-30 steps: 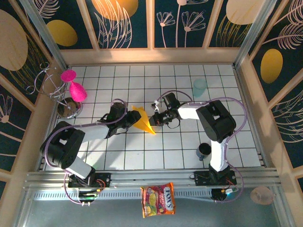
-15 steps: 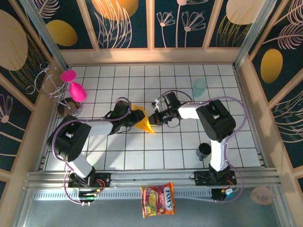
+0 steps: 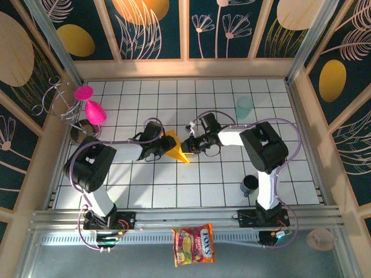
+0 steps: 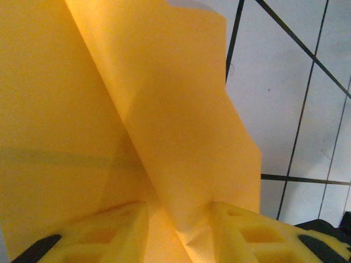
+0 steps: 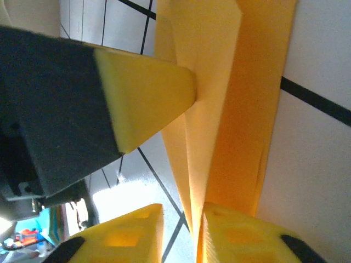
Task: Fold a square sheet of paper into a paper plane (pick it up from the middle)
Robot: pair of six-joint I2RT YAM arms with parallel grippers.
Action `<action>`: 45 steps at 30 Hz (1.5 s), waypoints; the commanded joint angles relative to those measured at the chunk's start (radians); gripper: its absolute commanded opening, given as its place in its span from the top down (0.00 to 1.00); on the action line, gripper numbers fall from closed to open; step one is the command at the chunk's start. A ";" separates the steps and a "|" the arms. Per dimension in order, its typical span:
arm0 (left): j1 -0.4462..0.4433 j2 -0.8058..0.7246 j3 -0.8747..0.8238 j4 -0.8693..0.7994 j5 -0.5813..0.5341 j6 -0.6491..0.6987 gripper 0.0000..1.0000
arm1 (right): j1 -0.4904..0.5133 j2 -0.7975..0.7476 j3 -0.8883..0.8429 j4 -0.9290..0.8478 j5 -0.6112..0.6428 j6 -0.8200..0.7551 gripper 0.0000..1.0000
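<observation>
The square sheet of paper (image 3: pixel 175 149), folded into a narrow pointed orange-yellow shape, lies on the white tiles mid-table between both grippers. My left gripper (image 3: pixel 164 148) comes at it from the left. In the left wrist view its yellow fingers (image 4: pixel 109 233) stand apart, open, with the paper's raised centre fold (image 4: pixel 164 109) between them and nearly against the right one. From the right, my right gripper (image 3: pixel 186 145) is open. The paper (image 5: pixel 241 109) leans along the inner face of its right finger (image 5: pixel 247 235), with a gap to the other. The left gripper's fingertip (image 5: pixel 148 93) touches the fold.
A teal cup (image 3: pixel 244 106) stands at the back right and a dark mug (image 3: pixel 250 184) near the right arm's base. A pink goblet hangs on a wire rack at the left. A red-and-yellow snack packet (image 3: pixel 193 244) lies on the front ledge.
My right gripper's jaws have parted from shut to open beside the paper. The left gripper has moved down toward the paper, widening slightly. The paper has barely shifted.
</observation>
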 commanded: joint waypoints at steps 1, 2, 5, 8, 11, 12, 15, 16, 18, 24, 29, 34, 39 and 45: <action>-0.004 0.050 0.006 -0.131 -0.059 0.002 0.66 | -0.015 -0.066 -0.035 0.009 0.034 -0.021 0.70; -0.003 0.053 0.005 -0.136 -0.062 0.000 0.66 | -0.016 -0.080 -0.049 0.020 0.046 -0.021 0.68; -0.003 0.054 0.002 -0.146 -0.072 -0.009 0.68 | -0.016 -0.129 -0.096 0.065 0.088 -0.014 0.65; -0.003 0.049 -0.004 -0.151 -0.089 -0.016 0.70 | -0.016 -0.141 -0.118 0.082 0.113 -0.019 0.65; -0.004 0.048 -0.003 -0.160 -0.098 -0.019 0.72 | -0.016 -0.135 -0.124 0.095 0.104 -0.022 0.65; -0.003 0.049 -0.004 -0.161 -0.101 -0.020 0.72 | -0.016 -0.133 -0.122 0.093 0.103 -0.028 0.65; -0.003 0.051 -0.005 -0.166 -0.103 -0.025 0.73 | 0.003 -0.121 -0.105 0.077 0.112 -0.053 0.65; -0.003 0.051 -0.006 -0.167 -0.103 -0.025 0.73 | 0.010 -0.116 -0.099 0.068 0.126 -0.061 0.64; -0.004 0.051 -0.003 -0.173 -0.106 -0.026 0.73 | 0.022 -0.109 -0.091 0.057 0.152 -0.078 0.63; -0.003 0.052 0.004 -0.189 -0.110 -0.021 0.70 | 0.065 -0.126 -0.090 0.048 0.224 -0.144 0.57; -0.003 0.062 0.010 -0.191 -0.104 -0.017 0.70 | 0.086 -0.118 -0.076 0.042 0.265 -0.164 0.57; -0.003 0.062 0.010 -0.193 -0.104 -0.016 0.69 | 0.095 -0.104 -0.067 0.048 0.284 -0.183 0.60; -0.003 0.065 0.010 -0.196 -0.104 -0.016 0.69 | 0.100 -0.104 -0.078 0.072 0.260 -0.205 0.65; -0.004 0.067 0.010 -0.198 -0.101 -0.017 0.69 | 0.106 -0.104 -0.091 0.083 0.256 -0.235 0.65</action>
